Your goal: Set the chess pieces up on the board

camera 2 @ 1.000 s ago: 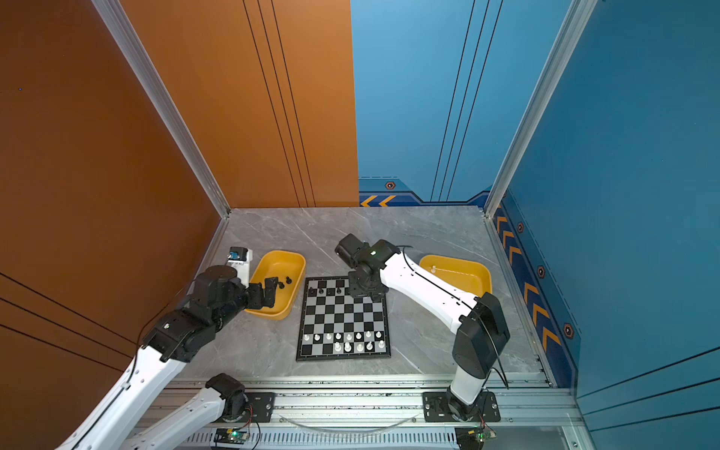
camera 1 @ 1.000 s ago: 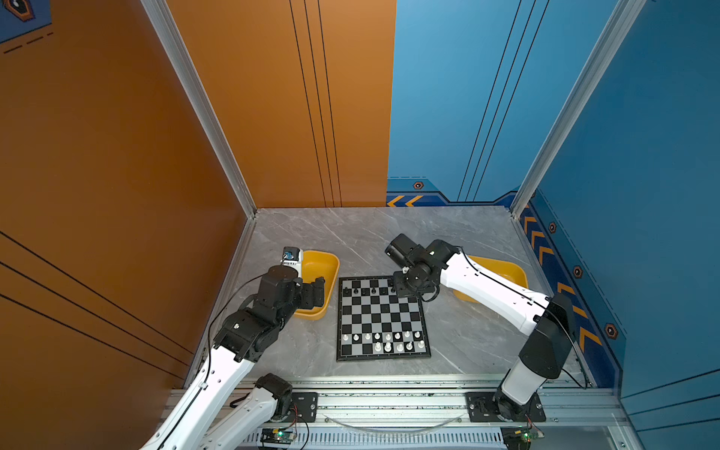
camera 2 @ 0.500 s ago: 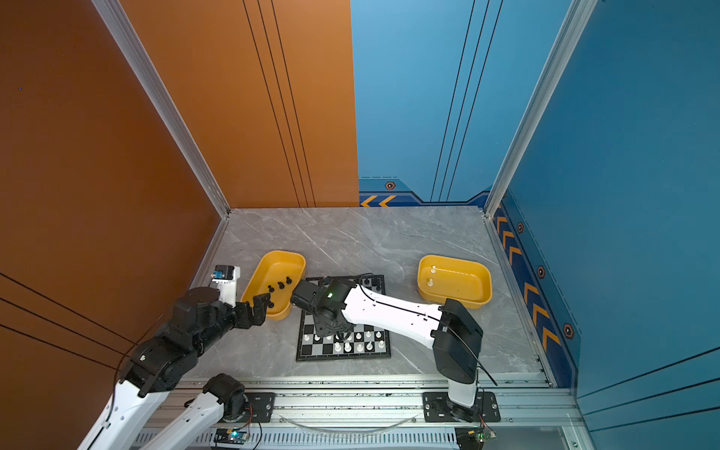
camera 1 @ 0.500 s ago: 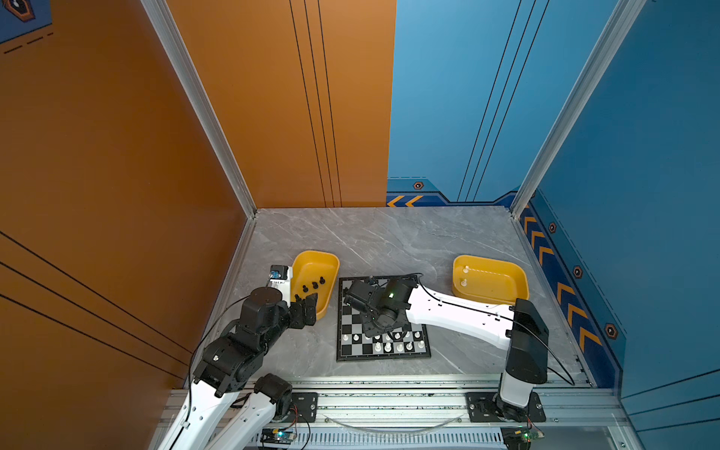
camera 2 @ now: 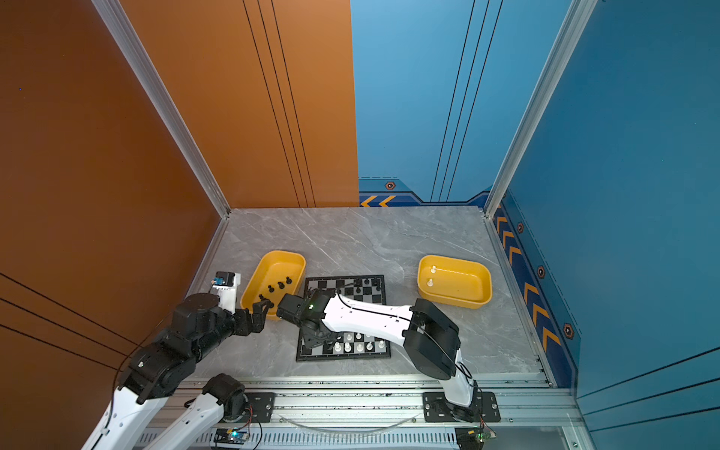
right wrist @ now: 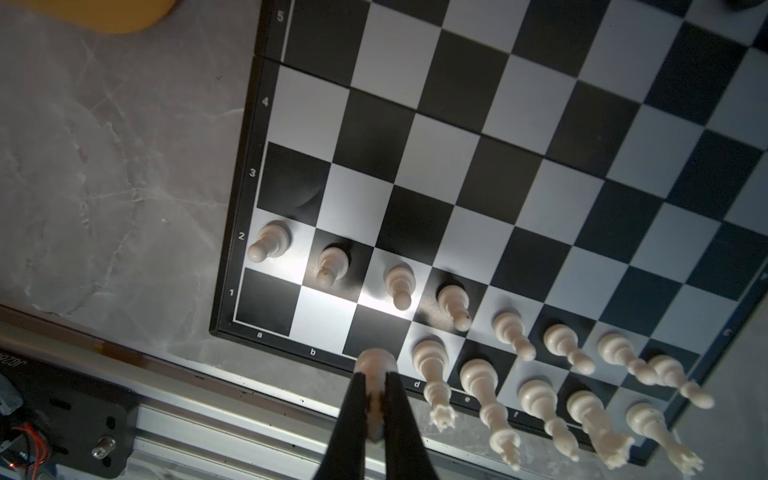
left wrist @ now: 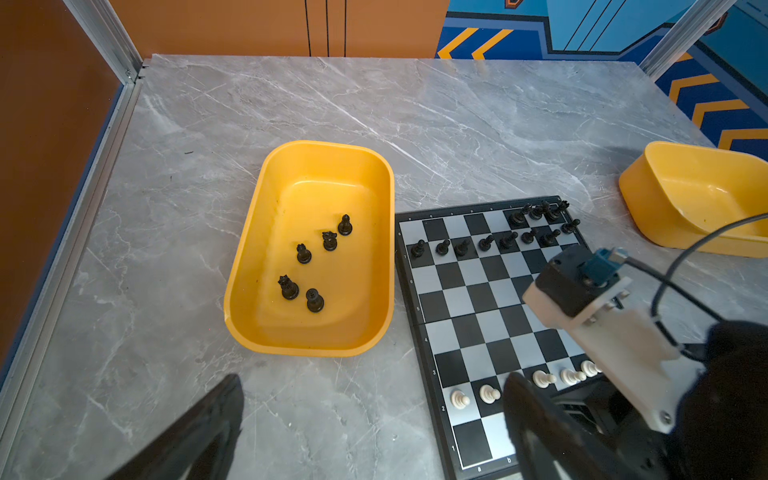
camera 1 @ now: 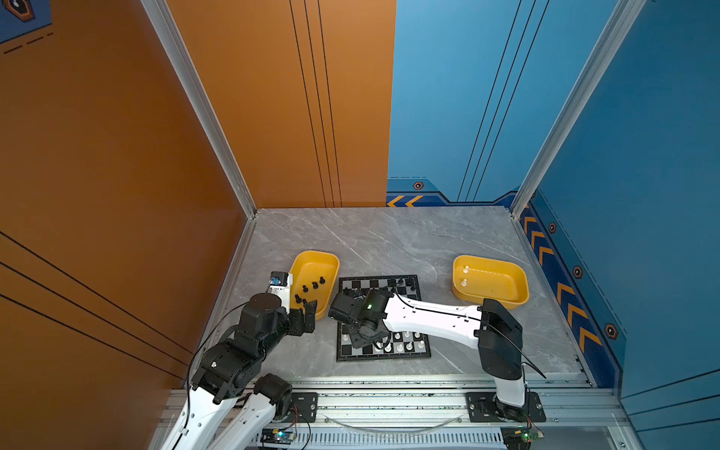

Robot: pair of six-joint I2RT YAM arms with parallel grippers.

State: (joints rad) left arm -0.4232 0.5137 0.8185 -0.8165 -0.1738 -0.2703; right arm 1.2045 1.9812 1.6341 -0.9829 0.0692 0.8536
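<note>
Tightly — right hand (right wrist: 375,380) grips white piece (right wrist: 376,360)

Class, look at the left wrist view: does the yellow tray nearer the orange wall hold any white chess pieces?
No: the yellow tray holds five chess pieces, all of them black.

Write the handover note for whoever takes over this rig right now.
Right gripper: shut on a white piece at the board's near edge, by c1.
Left gripper: open, empty, at the left yellow tray's near end.
Done: eight white pawns, white back-row pieces d1 to h1, the black pawn row, a few black back-row pieces.
Left: a1, b1, c1 bare; two white pieces in the right yellow tray, five black pieces in the left one.
</note>
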